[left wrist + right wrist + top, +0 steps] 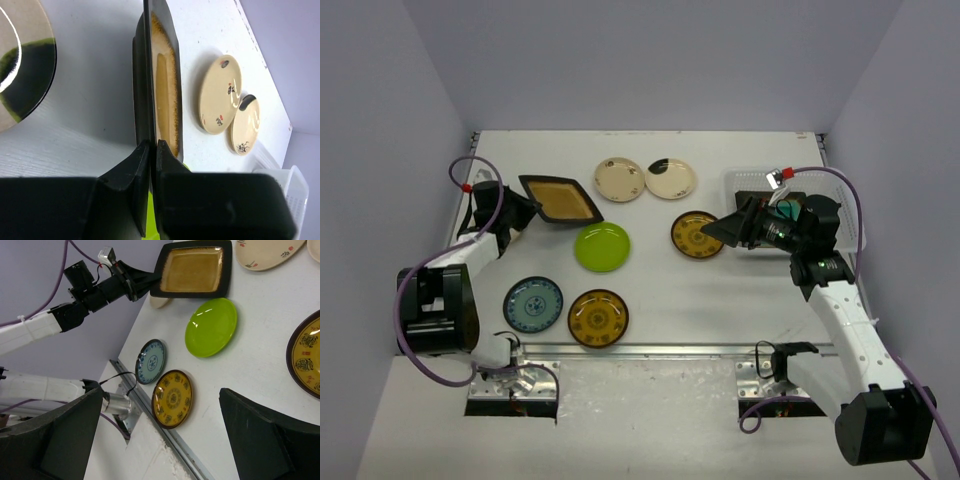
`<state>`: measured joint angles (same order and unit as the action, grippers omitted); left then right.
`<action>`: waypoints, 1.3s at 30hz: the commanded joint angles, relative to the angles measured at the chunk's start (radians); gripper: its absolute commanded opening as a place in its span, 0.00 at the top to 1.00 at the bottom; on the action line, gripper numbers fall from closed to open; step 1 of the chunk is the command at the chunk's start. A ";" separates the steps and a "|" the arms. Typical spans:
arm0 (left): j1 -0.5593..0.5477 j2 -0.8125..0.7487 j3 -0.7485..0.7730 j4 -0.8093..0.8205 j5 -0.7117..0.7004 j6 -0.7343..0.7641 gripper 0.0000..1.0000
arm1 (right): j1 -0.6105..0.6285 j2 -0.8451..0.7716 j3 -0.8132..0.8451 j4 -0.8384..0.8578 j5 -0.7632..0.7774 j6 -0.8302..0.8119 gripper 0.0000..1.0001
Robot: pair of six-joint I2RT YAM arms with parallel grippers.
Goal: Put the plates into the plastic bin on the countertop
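amber square plate (560,199), rim pinched (left gripper (528,206)), extending rightward

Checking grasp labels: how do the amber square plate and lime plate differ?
The amber square plate is dark-rimmed; the lime plate is round and plain. The left gripper is shut on the square plate's rim; the lime plate lies untouched. Both are outside the plastic bin.
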<state>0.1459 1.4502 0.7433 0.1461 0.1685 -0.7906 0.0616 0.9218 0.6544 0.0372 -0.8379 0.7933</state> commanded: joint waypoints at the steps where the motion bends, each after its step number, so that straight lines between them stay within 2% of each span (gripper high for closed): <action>1: 0.012 -0.109 0.016 0.151 0.020 -0.037 1.00 | 0.003 0.004 -0.001 0.036 0.012 -0.008 0.01; 10: 0.014 -0.232 0.038 0.126 0.036 -0.052 1.00 | 0.003 0.063 -0.015 0.103 -0.025 0.000 0.01; 15: 0.015 -0.339 0.027 0.121 0.160 -0.071 1.00 | 0.005 0.145 0.001 0.207 -0.106 0.054 0.01; 18: 0.012 -0.362 -0.048 0.256 0.345 -0.169 1.00 | 0.024 0.215 0.041 0.258 -0.121 0.091 0.01; 20: 0.010 -0.343 -0.096 0.359 0.501 -0.289 1.00 | 0.051 0.293 0.072 0.285 -0.127 0.110 0.01; 22: -0.003 -0.323 -0.143 0.486 0.582 -0.346 1.00 | 0.098 0.348 0.121 0.285 -0.121 0.110 0.01; 27: -0.075 -0.313 -0.165 0.553 0.629 -0.406 1.00 | 0.204 0.522 0.207 0.311 -0.077 0.123 0.02; 31: -0.125 -0.296 -0.186 0.635 0.643 -0.468 1.00 | 0.245 0.627 0.247 0.368 -0.054 0.167 0.09; 37: -0.170 -0.286 -0.242 0.745 0.642 -0.523 1.00 | 0.247 0.651 0.233 0.371 0.016 0.184 0.15; 38: -0.176 -0.286 -0.248 0.751 0.640 -0.525 1.00 | 0.247 0.652 0.224 0.402 0.015 0.207 0.20; 39: -0.185 -0.285 -0.251 0.756 0.636 -0.524 1.00 | 0.248 0.656 0.206 0.436 0.008 0.231 0.35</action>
<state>-0.0028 1.1801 0.4976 0.6640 0.7912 -1.2292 0.3099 1.5875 0.8623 0.3426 -0.8622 0.9707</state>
